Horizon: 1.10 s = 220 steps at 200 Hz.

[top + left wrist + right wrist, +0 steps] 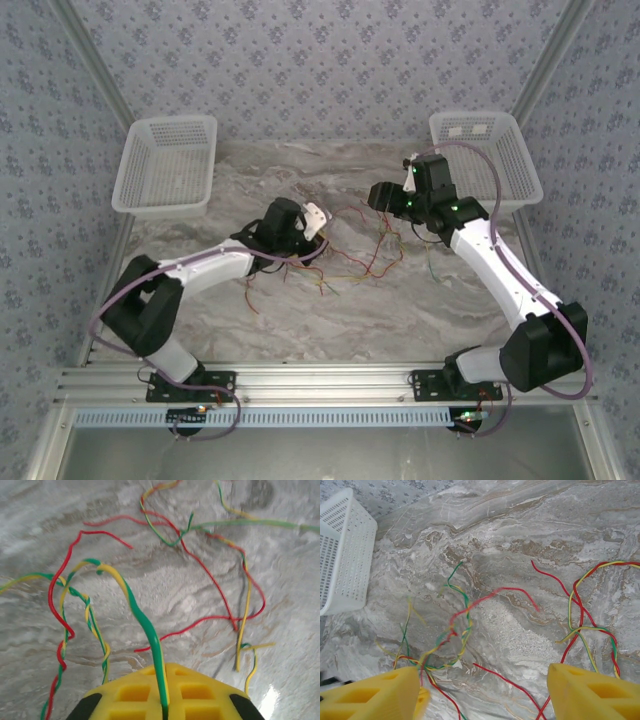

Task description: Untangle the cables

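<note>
Thin red, yellow and green cables (362,252) lie tangled on the marble table between the two arms. My left gripper (316,218) is shut on a green-and-yellow cable (150,630), which rises from between its yellow pads (200,695) and arches over to the left. More red and twisted green-yellow strands (225,595) spread across the marble beyond it. My right gripper (386,196) hovers open above the table, its yellow fingers (592,690) wide apart. A loose twisted bundle (455,630) lies by its left finger, and a red strand (510,687) runs between the fingers untouched.
A white mesh basket (165,165) stands at the back left and another (490,155) at the back right behind the right arm; one basket (345,550) shows at the left of the right wrist view. Patterned walls enclose the table (300,320).
</note>
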Tool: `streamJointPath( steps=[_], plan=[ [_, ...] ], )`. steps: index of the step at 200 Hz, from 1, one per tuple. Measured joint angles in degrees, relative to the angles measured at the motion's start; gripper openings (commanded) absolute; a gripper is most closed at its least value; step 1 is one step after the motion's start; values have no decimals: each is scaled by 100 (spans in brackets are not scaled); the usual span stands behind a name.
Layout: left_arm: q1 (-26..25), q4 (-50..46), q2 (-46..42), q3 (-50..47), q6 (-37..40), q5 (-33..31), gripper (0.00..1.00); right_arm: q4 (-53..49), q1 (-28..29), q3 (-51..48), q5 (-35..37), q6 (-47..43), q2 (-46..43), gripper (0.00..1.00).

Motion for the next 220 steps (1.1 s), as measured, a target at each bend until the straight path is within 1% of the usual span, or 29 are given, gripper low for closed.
streamJointPath(
  steps=[55, 88, 95, 110, 123, 133, 151, 156, 163, 166, 177, 195, 220],
  plan=[
    [0, -573, -1309, 289, 164, -238, 0, -59, 4, 0, 199, -92, -72, 71],
    [116, -780, -1834, 393, 179, -186, 0, 50, -2, -94, 275, -247, -466, 71],
    [181, -800, -1930, 393, 151, -120, 0, 101, -15, -170, 271, -291, -605, 74],
    [402, -791, -2170, 393, 61, 155, 0, 229, -85, -345, 219, -391, -957, 76],
    [605, -752, -2385, 389, -37, 431, 0, 424, -221, -527, 74, -450, -1287, 81],
    [761, -710, -2527, 389, -83, 693, 0, 590, -367, -660, -96, -490, -1547, 82],
    [1019, -577, -2750, 385, -125, 1388, 0, 925, -636, -817, -520, -597, -1928, 82],
    [1082, -546, -2785, 385, -125, 1611, 0, 992, -691, -839, -634, -654, -2002, 85],
    [1150, -518, -2822, 385, -118, 1912, 0, 1088, -739, -857, -754, -750, -2092, 91],
    [1174, -516, -2830, 385, -103, 2055, 0, 1128, -754, -861, -809, -796, -2129, 91],
    [1220, -527, -2835, 385, -39, 2465, 0, 1248, -791, -868, -988, -903, -2188, 91],
    [1226, -643, -2791, 389, 164, 3051, 0, 1427, -933, -859, -1504, -957, -2120, 91],
    [1189, -710, -2771, 385, 369, 3471, 0, 1458, -1025, -675, -2208, -837, -1679, 91]
  ],
)
